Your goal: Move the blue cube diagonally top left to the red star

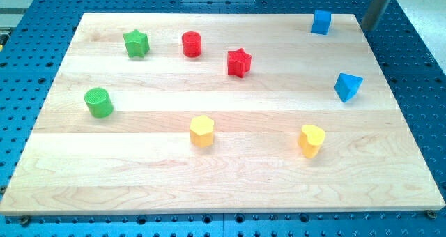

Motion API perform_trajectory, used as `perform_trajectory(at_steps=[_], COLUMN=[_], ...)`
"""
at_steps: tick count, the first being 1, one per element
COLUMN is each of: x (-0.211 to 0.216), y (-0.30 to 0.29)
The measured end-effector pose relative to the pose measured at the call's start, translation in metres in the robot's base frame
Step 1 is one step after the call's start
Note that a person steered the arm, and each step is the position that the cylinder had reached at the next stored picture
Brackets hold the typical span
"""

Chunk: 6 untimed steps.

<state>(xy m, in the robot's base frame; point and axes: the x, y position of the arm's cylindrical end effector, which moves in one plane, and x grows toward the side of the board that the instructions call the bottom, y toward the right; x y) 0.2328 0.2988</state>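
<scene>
The blue cube [320,21] sits near the top right corner of the wooden board [223,188]. The red star [238,63] lies at the view's upper middle, left of and below the cube. My tip [366,27] is at the board's top right edge, just right of the blue cube and apart from it. The rod leans up out of the view's top.
A blue triangular block [348,87] lies at the right. A red cylinder [191,44] and a green star [136,43] are left of the red star. A green cylinder [99,102] is at the left. A yellow hexagon [201,131] and a yellow heart [311,140] are lower down.
</scene>
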Motion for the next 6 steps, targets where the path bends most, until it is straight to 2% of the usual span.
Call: perform_trajectory(at_steps=[1, 3, 5, 6], x=[0.007, -0.025, -0.002, 0.035], y=[-0.056, -0.073, -0.237, -0.302])
